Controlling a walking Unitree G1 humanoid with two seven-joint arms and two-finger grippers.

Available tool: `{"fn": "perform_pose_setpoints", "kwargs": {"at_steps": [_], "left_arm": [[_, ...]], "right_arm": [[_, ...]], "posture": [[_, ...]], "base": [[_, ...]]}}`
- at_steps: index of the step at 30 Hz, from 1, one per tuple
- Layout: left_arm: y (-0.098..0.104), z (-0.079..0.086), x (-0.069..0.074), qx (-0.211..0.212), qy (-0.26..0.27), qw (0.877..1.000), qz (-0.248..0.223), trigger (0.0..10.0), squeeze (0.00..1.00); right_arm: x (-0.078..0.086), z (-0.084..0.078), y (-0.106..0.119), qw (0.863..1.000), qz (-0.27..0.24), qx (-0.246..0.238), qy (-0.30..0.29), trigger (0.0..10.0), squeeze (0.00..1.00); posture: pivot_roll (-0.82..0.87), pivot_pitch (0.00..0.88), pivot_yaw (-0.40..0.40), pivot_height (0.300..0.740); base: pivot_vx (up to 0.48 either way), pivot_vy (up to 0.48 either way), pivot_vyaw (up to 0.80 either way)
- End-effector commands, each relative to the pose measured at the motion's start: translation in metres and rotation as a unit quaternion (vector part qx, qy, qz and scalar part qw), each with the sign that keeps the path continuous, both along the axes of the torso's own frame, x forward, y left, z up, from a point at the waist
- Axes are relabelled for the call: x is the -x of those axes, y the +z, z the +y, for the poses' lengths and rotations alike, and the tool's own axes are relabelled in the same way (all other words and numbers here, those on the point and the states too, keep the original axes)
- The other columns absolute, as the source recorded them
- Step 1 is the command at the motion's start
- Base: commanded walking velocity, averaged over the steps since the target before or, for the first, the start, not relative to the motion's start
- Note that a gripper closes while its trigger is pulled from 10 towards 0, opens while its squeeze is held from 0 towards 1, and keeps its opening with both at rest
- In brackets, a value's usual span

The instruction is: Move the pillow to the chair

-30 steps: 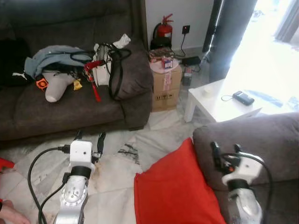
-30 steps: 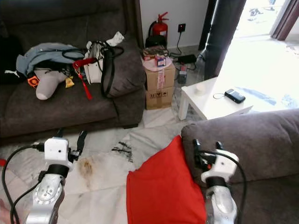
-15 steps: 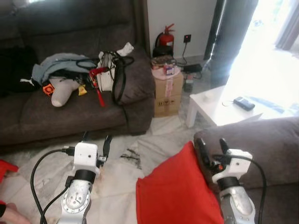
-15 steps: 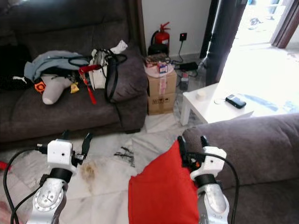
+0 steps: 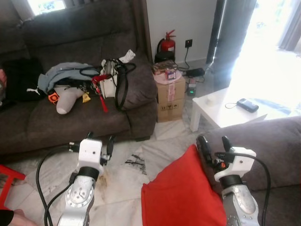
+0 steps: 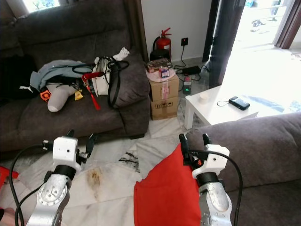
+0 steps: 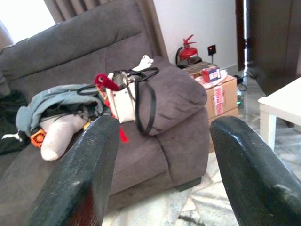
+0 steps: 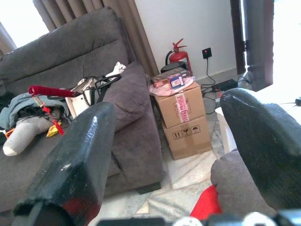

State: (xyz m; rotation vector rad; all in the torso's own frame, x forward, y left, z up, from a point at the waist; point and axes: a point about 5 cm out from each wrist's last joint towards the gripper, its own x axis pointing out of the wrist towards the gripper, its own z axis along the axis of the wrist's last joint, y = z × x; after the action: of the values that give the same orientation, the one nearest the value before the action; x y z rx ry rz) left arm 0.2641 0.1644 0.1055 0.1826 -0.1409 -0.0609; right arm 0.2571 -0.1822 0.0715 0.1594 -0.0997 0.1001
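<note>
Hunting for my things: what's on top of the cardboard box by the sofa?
On the cardboard box lies a pink cloth or plate carrying small packets. Whatever is inside the taped box is hidden.

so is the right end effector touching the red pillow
Cannot tell. In the left eye view the right end effector overlaps the red pillow's top corner, but its open fingers could sit above it without contact.

We are looking at a dark grey sofa [image 5: 70,108] stretching across ten to twelve o'clock, a white wall [image 5: 188,19] rising behind it at one. A low white table [image 5: 225,110] is sitting at two, glaring daylight pouring in beyond it. Pale marbled floor [image 5: 155,141] is spreading through the middle, and another grey sofa [image 5: 273,141] is standing at four.
</note>
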Motion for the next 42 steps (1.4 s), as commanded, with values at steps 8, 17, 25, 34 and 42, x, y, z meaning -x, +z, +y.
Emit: {"fn": "perform_pose_setpoints", "kwargs": {"at_steps": [8, 17, 25, 34, 42], "left_arm": [[0.002, 0.004, 0.003, 0.002, 0.018, 1.000, 0.001, 10.0, 0.00], [0.006, 0.011, 0.005, -0.008, 0.023, 1.000, 0.000, 10.0, 0.00], [0.007, 0.008, 0.001, -0.012, 0.009, 1.000, 0.002, 10.0, 0.00], [0.009, 0.008, -0.002, -0.008, 0.012, 1.000, -0.001, 10.0, 0.00], [0.010, 0.010, -0.001, -0.009, 0.016, 1.000, -0.003, 10.0, 0.00]], "right_arm": [[-0.014, -0.001, 0.016, 1.000, -0.017, 0.012, 0.016, 10.0, 0.00], [-0.017, 0.005, 0.017, 1.000, -0.018, 0.010, 0.020, 10.0, 0.00], [-0.016, 0.007, 0.018, 1.000, -0.023, 0.009, 0.018, 10.0, 0.00], [-0.024, 0.009, 0.026, 0.999, -0.032, 0.018, 0.023, 10.0, 0.00], [-0.027, 0.010, 0.026, 0.999, -0.029, 0.022, 0.027, 10.0, 0.00]], "posture": [[-0.01, 0.011, 0.078, 0.740], [0.00, 0.033, 0.103, 0.740], [-0.01, 0.035, 0.112, 0.740], [0.00, 0.034, 0.097, 0.740], [0.00, 0.022, 0.100, 0.740]], "base": [[0.000, 0.000, 0.00], [0.000, 0.000, 0.00], [0.000, 0.000, 0.00], [0.000, 0.000, 0.00], [0.000, 0.000, 0.00]]}}
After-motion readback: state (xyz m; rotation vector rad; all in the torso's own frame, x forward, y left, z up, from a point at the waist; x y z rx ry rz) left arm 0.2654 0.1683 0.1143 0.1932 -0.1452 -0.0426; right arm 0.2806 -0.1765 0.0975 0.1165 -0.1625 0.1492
